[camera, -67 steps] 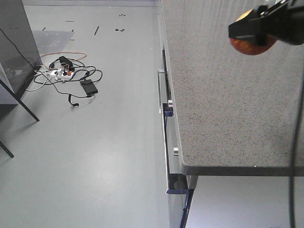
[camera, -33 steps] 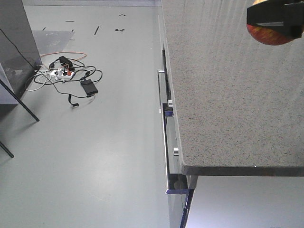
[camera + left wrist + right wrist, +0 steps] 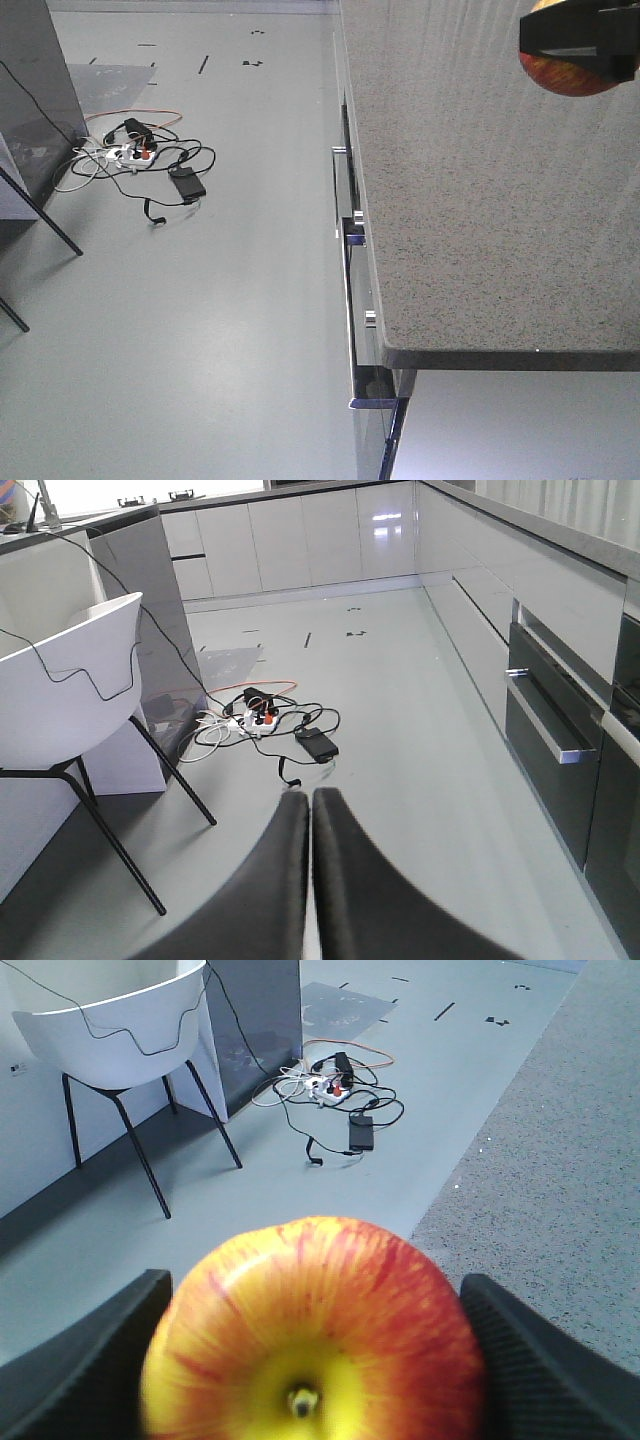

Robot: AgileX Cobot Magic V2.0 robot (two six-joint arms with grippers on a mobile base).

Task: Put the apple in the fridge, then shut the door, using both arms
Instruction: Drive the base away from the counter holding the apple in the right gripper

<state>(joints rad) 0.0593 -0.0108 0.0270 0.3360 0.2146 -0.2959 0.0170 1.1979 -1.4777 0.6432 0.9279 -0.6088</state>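
Note:
The apple (image 3: 315,1330), red with yellow streaks, fills the bottom of the right wrist view, stem end toward the camera. My right gripper (image 3: 318,1345) is shut on it, one black finger at each side. In the front view the apple (image 3: 572,76) shows at the top right, above the speckled counter (image 3: 470,200), under the right gripper (image 3: 580,38). My left gripper (image 3: 311,810) is shut with nothing between its fingers, hanging over the grey floor. The fridge and its door are out of view.
A power strip with tangled cables (image 3: 140,160) lies on the floor at the left. A white chair on black legs (image 3: 70,690) stands beside a dark grey block (image 3: 135,590). Drawers with metal handles (image 3: 347,290) run along the counter's front.
The right gripper with the apple moved right and slightly up between one second and half a second ago. Since then it has held still.

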